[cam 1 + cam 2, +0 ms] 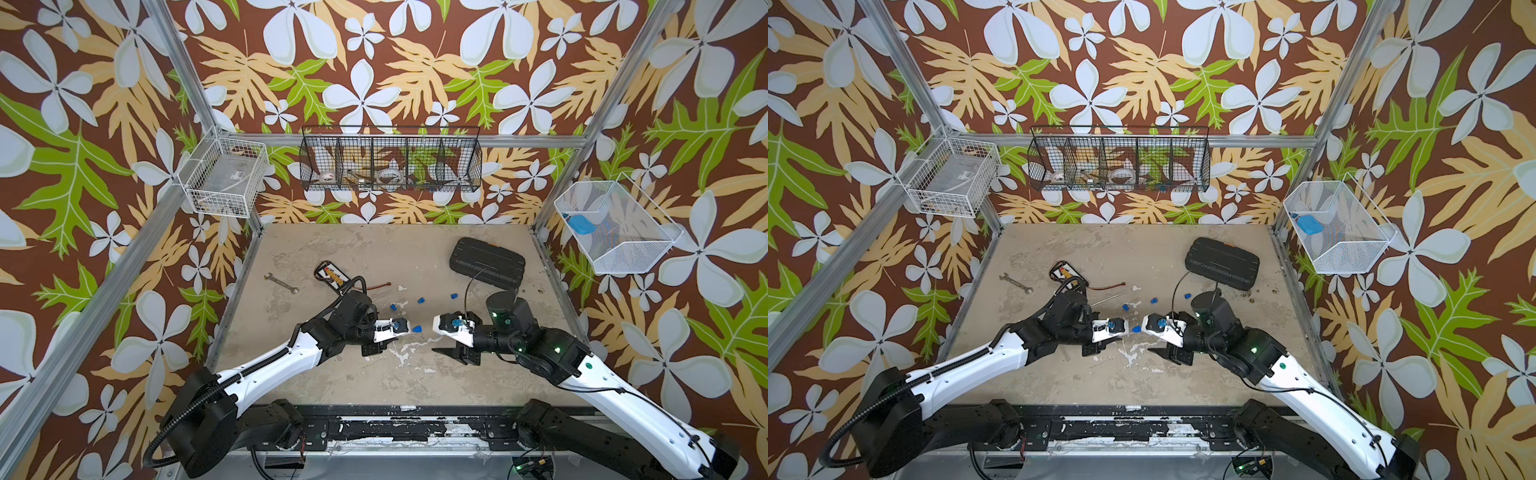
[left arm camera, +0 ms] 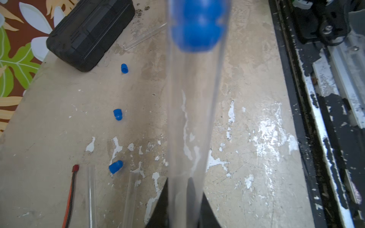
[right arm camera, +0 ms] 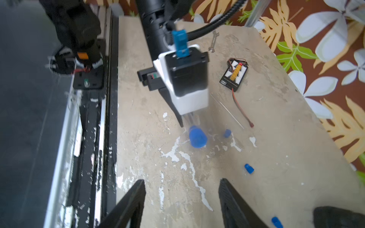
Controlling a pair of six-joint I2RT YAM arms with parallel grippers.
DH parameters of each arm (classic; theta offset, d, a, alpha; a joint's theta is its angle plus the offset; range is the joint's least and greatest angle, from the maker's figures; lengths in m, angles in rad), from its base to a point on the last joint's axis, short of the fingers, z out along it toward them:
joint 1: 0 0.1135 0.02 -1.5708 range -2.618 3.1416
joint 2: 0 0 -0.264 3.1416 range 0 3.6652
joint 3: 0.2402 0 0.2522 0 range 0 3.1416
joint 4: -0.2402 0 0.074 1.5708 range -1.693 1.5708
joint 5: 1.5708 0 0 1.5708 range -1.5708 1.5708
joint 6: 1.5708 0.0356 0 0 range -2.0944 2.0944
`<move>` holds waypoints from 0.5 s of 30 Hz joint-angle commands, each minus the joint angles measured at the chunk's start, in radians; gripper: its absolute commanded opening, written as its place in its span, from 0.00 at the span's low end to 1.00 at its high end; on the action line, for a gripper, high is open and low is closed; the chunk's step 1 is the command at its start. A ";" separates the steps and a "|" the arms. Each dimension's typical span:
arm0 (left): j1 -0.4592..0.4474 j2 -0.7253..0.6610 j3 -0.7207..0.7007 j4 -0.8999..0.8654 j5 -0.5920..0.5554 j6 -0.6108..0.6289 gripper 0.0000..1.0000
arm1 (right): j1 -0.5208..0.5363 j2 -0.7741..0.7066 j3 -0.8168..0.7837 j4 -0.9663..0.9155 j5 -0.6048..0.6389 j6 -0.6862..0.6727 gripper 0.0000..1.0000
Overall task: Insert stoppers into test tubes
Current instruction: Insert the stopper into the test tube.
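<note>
Left wrist view: the left claw [image 2: 185, 184] is clamped tight on a clear test tube [image 2: 186, 118] that runs straight out from between its fingers. A blurred blue stopper [image 2: 197, 25] sits at the tube's far end. Three loose stoppers [image 2: 117, 114] lie on the table [image 2: 246, 79] off to the claw's back-wall side, spaced apart. Two loose tubes [image 2: 91, 195] lie side by side close to the claw on that same side. Another tube [image 2: 144, 36] lies farther ahead, near the black case [image 2: 90, 33].

Right wrist view: the right claw [image 3: 181, 180] gapes wide, with nothing between its fingers. Ahead of it the left claw holds the test tube out toward it, the stopper [image 3: 197, 139] at the nearer end, well clear of the right claw's fingertips. One of the loose stoppers [image 3: 276, 222] lies near one of its fingers.

In both top views the claws point at each other, and the stopper [image 1: 417, 329] [image 1: 1135, 328] sits in the gap between them. The loose stoppers lie just past both claws, toward the back wall.
</note>
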 commanded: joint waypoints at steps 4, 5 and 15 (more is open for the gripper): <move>0.001 0.019 0.024 -0.051 0.108 -0.014 0.00 | 0.035 0.044 0.013 0.063 0.078 -0.245 0.58; 0.002 0.018 0.025 -0.052 0.112 -0.011 0.00 | 0.035 0.054 0.020 0.063 0.076 -0.253 0.57; 0.002 0.020 0.029 -0.070 0.114 0.010 0.00 | 0.041 0.122 0.078 0.018 -0.023 -0.323 0.45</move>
